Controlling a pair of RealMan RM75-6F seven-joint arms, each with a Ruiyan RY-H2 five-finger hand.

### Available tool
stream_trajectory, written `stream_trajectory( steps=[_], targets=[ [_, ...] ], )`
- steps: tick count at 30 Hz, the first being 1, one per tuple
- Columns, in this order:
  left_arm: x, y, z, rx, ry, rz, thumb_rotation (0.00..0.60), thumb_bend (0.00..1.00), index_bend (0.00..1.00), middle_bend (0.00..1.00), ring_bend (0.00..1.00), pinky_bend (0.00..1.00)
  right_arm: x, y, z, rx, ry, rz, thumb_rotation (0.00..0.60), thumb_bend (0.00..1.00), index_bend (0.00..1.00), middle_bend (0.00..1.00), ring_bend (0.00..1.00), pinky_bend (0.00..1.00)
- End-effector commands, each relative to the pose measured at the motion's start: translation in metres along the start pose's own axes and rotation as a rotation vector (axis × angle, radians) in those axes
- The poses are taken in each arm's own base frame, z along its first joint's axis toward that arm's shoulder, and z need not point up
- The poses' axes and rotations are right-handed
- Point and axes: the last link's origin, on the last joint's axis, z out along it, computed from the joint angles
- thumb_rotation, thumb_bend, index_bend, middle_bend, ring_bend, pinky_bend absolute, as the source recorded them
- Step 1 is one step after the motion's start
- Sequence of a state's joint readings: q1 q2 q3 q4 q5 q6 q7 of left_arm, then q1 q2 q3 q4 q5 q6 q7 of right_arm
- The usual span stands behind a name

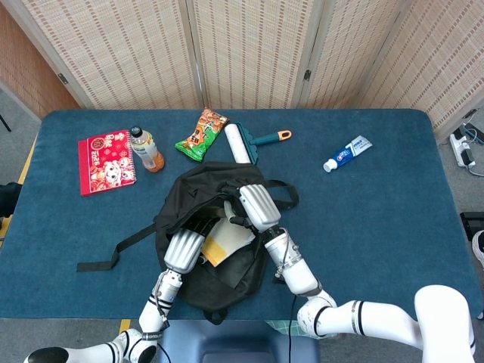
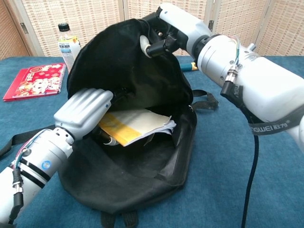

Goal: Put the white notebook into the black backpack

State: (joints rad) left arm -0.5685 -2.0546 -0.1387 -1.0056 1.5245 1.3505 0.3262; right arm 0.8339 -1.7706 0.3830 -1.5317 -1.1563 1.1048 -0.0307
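Mid-insertion here — the left hand (image 2: 84, 112) gripped the white notebook (image 2: 137, 125), already partway inside the black backpack (image 2: 118, 57), whose flap the right hand (image 2: 164, 29) clutched open — next it needed shoving deeper, then letting go.

white notebook (image 2: 137, 124), yellow edge, lying partway inside open black backpack (image 2: 142, 171) on table.

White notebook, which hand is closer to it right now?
Left. The left hand grips the white notebook by its near edge inside the black backpack. The right hand is above it, holding up the backpack's top flap.
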Motion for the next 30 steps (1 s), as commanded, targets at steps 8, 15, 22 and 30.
stream_trajectory(
  steps=[8, 15, 22, 30],
  targets=[
    [0.016, 0.005, -0.017, -0.006, -0.086, 0.078, 0.600, 0.00, 0.08, 0.15, 0.18, 0.24, 0.000, 0.004, 0.000, -0.007, -0.005, 0.002, 0.600, 0.68, 0.61, 0.38, 0.30, 0.27],
    [0.030, 0.010, -0.026, -0.055, -0.226, 0.138, 0.600, 0.00, 0.00, 0.00, 0.02, 0.12, 0.000, 0.004, -0.001, -0.003, -0.007, 0.006, 0.600, 0.68, 0.61, 0.38, 0.30, 0.27],
    [0.052, 0.001, -0.033, -0.068, -0.168, 0.077, 0.600, 0.00, 0.07, 0.05, 0.09, 0.12, 0.003, 0.007, -0.003, -0.007, -0.004, 0.003, 0.600, 0.68, 0.61, 0.38, 0.30, 0.27],
    [0.066, -0.030, -0.045, -0.071, 0.005, -0.015, 0.600, 0.00, 0.20, 0.22, 0.24, 0.21, 0.004, 0.010, -0.003, -0.015, -0.012, 0.004, 0.600, 0.68, 0.61, 0.38, 0.30, 0.27]
  ],
)
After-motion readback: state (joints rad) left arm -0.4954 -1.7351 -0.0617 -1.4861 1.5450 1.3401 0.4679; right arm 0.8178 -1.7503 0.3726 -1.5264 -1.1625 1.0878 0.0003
